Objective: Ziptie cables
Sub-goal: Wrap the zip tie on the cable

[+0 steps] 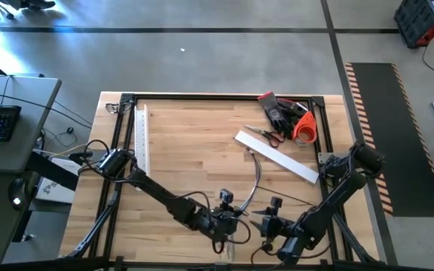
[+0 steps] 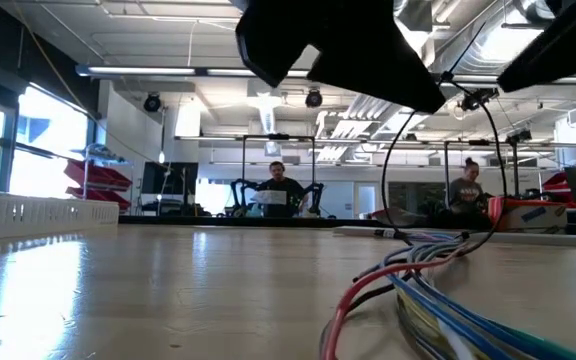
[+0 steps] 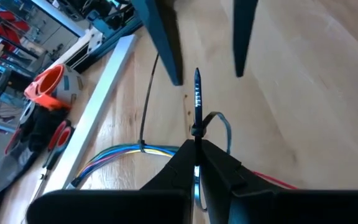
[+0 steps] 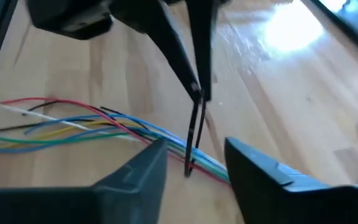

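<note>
Two dark robot arms are working close together at the near edge of a wooden table (image 1: 194,150). The left gripper (image 3: 197,163) is pinching its fingers fully together on a ziptie (image 3: 197,102), a thin dark strip already looped around the cables (image 4: 73,127). The cables are lying on the table at the near middle, a limp bundle of blue, green, yellow and red wires with splayed ends. The strip's free tail is standing up past the small locking head.

The right gripper (image 4: 194,168) is hovering just beside the left one, its fingers spread apart on either side of the loop and holding nothing.

The step in hand appears to be cinching the loop. To do it well, the right gripper should probably close on the free tail and pull it straight along its length, not sideways, while the left holds the tie at the locking head, so the wires are gathering evenly and none slips out.

Farther right are lying a white duct (image 1: 276,156), scissors (image 1: 265,135), dark gloves (image 1: 279,110) and an orange tape roll (image 1: 305,128).
</note>
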You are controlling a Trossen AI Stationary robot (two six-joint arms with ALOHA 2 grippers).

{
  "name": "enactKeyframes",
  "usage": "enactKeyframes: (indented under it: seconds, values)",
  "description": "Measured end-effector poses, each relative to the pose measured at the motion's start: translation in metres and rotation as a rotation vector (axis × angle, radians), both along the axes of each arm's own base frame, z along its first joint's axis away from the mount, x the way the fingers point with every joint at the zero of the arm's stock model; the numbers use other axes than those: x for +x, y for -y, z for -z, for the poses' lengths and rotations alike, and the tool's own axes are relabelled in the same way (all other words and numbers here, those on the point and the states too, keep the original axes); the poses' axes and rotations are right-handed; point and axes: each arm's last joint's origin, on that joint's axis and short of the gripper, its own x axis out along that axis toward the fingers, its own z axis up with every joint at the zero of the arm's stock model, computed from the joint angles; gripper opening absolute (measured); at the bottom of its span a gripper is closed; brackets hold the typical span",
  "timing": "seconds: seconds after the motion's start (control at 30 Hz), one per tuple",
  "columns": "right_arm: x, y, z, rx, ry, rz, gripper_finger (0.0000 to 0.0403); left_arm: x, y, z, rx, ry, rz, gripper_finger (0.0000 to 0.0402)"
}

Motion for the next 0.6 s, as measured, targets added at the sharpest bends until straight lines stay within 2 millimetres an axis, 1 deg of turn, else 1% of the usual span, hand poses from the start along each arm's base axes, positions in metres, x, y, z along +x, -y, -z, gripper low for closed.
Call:
enactKeyframes:
  seconds: [0.07,0.13,0.2,0.27,0.33,0.4,0.6]
  values:
    - [0.002,0.000,-0.002,-0.026,-0.001,-0.028,0.0172,0.000,0.000,0.000,0.000,-0.004,0.009,0.0000]
    - [0.006,0.000,-0.003,-0.035,0.010,-0.045,0.0184,0.001,0.000,0.000,-0.009,-0.006,0.016,0.0000]
    - [0.013,0.002,-0.005,-0.035,0.027,-0.047,0.0186,0.001,-0.001,0.000,-0.010,-0.006,0.015,0.0000]
    - [0.018,0.005,-0.006,-0.038,0.035,-0.044,0.0179,0.001,-0.001,0.000,-0.007,-0.004,0.010,0.0000]
    - [0.022,0.008,-0.006,-0.038,0.038,-0.032,0.0164,0.001,-0.001,0.000,-0.008,-0.002,0.008,0.0000]
    - [0.024,0.010,-0.006,-0.037,0.034,-0.026,0.0141,0.001,-0.001,0.000,-0.007,-0.003,0.008,0.0000]
    - [0.026,0.009,-0.007,-0.013,0.039,-0.033,0.0048,0.001,-0.001,0.000,-0.015,-0.002,0.006,0.0000]
